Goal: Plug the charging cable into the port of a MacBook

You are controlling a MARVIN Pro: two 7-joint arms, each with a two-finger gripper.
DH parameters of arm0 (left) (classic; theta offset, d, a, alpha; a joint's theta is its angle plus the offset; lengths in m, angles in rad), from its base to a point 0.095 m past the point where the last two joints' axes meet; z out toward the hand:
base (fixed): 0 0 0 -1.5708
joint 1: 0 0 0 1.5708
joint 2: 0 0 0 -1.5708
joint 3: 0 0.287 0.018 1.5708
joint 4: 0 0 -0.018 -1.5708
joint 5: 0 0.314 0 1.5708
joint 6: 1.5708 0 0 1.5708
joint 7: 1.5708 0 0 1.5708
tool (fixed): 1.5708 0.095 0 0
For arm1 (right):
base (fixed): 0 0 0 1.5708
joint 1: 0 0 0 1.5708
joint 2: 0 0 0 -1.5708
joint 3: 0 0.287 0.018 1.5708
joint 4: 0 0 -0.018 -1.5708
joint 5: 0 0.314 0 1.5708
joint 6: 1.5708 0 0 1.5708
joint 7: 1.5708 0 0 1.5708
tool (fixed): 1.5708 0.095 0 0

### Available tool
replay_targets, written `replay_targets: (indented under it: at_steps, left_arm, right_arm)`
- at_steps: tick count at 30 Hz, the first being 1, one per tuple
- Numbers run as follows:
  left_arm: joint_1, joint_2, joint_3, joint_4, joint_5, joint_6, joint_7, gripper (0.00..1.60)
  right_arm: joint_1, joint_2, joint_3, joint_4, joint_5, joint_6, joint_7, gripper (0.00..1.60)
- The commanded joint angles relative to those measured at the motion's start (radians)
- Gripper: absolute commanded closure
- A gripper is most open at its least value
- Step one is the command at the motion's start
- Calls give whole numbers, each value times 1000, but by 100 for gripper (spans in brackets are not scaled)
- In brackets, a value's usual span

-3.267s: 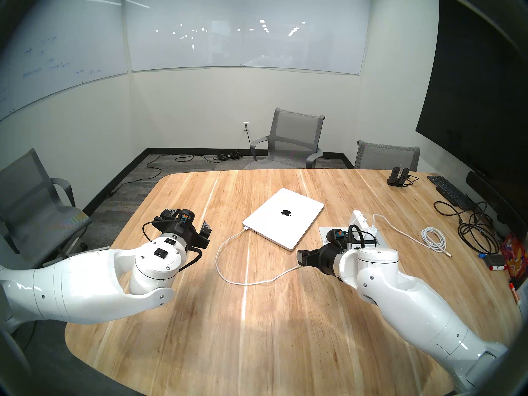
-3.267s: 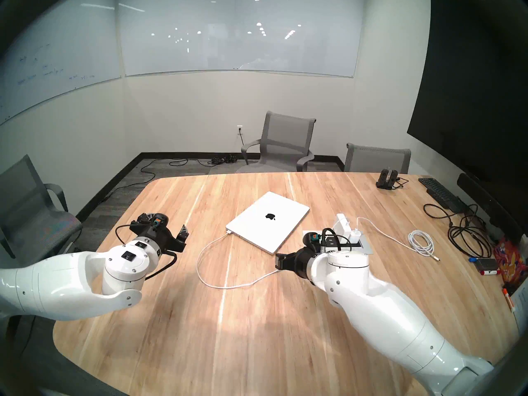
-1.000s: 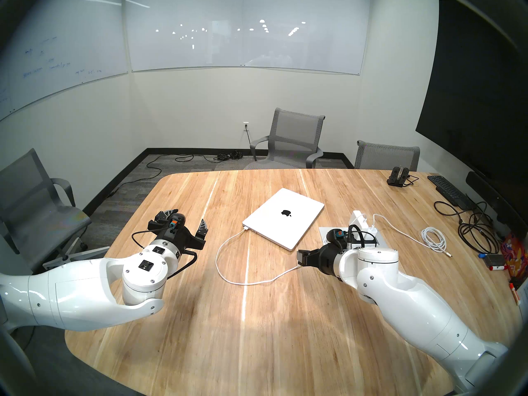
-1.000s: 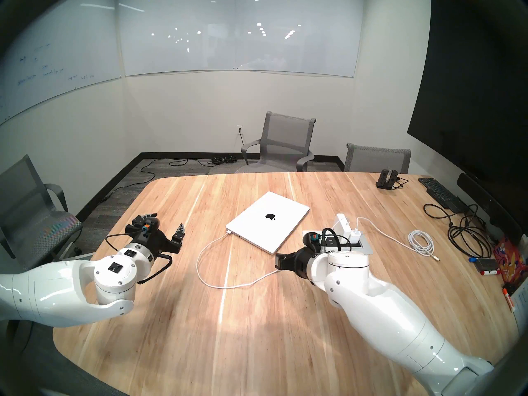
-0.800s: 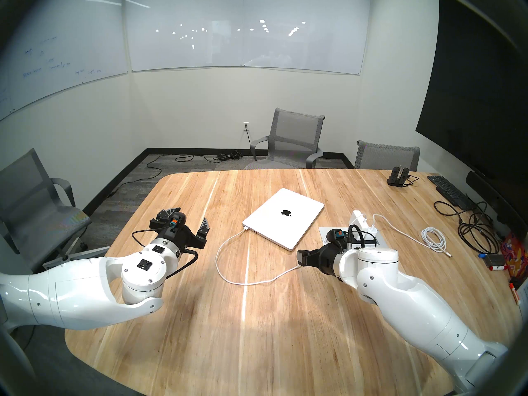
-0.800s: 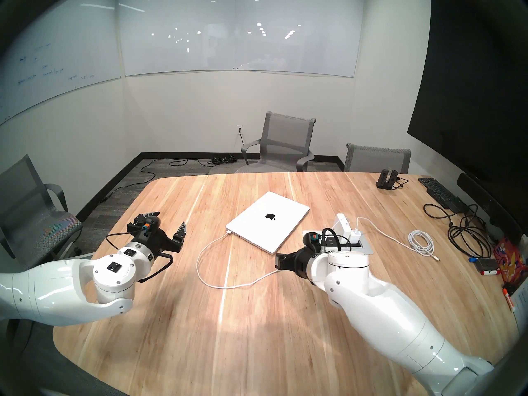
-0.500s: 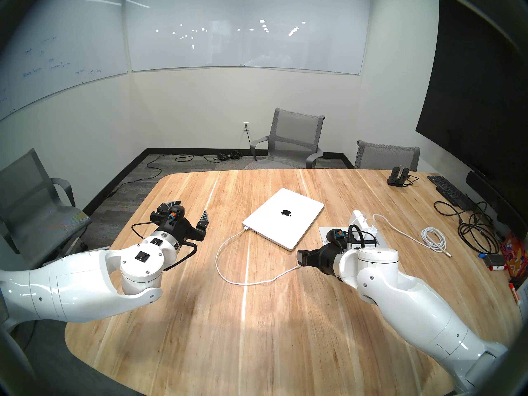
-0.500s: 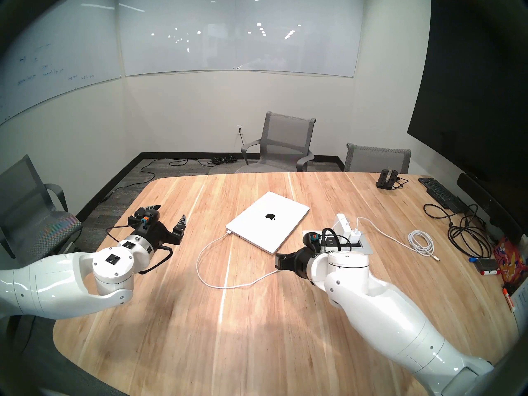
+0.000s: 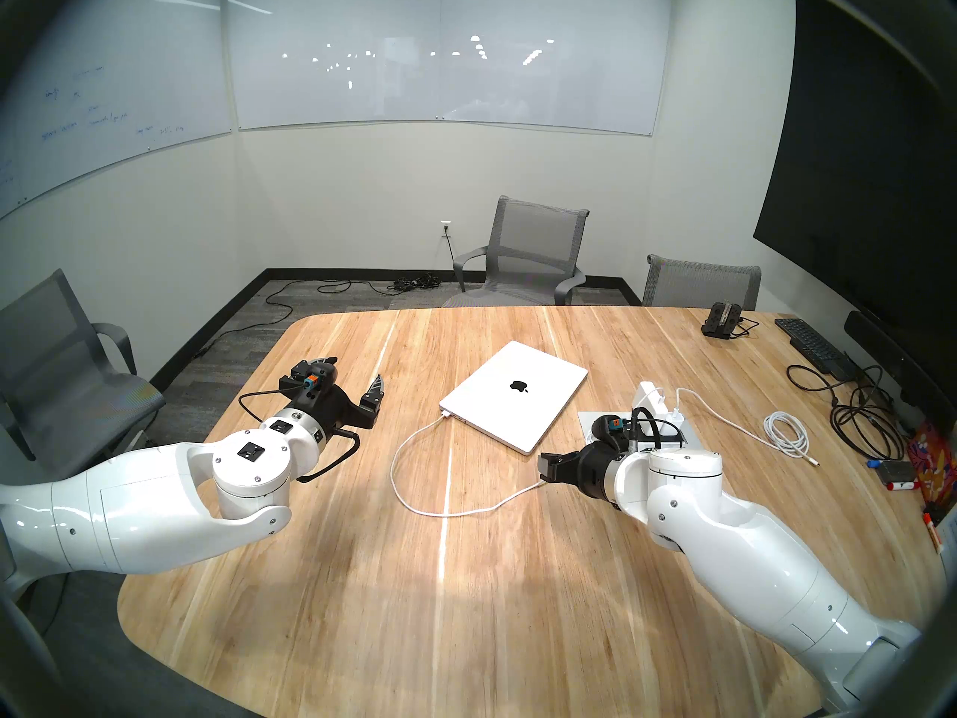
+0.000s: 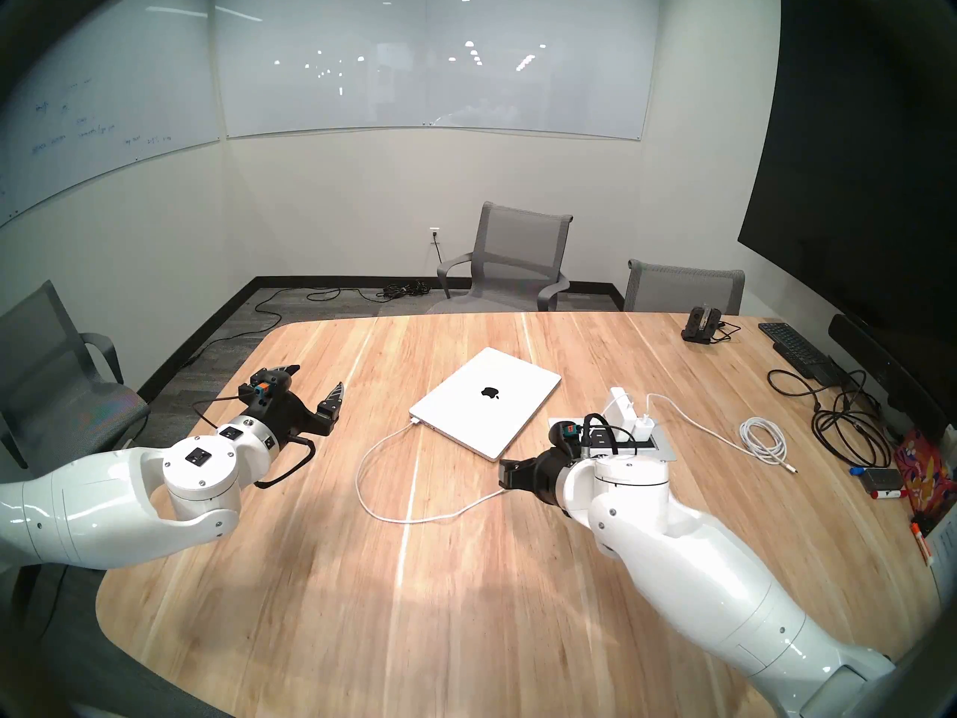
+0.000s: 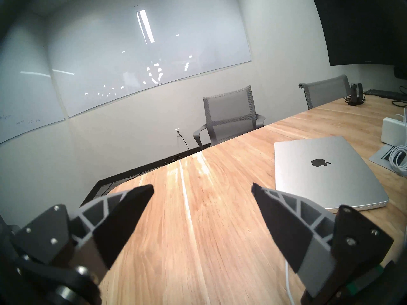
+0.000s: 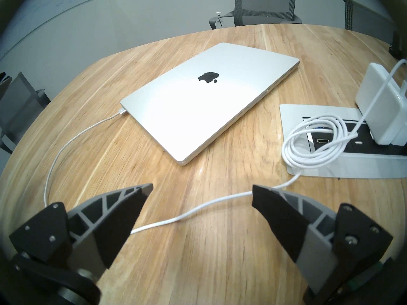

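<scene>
Wooden tabletop (image 9: 466,572), so going left to right: the left gripper (image 9: 352,377) hangs over the left side with its jaws wide apart, nothing in them. Next comes the charging cable (image 9: 414,507), looping loosely on the wood, its plug sitting against the near-left corner of the closed MacBook (image 9: 512,395). Then the right gripper (image 12: 202,188), jaws also spread, low over the cable but not clamped on it. Further right, a white charger brick (image 12: 378,104) stands in the outlet panel (image 12: 293,113).
</scene>
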Motion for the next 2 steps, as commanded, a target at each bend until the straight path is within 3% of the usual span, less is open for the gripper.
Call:
replay_targets:
  at_steps: [1, 2]
  left_arm:
    - [-20, 4, -19, -7, 9, -12, 3, 0]
    - [-20, 4, -19, -7, 9, -12, 2, 0]
  right_arm:
    - [7, -1, 1, -17, -1, 0, 0, 0]
    - [7, -1, 1, -17, -1, 0, 0, 0]
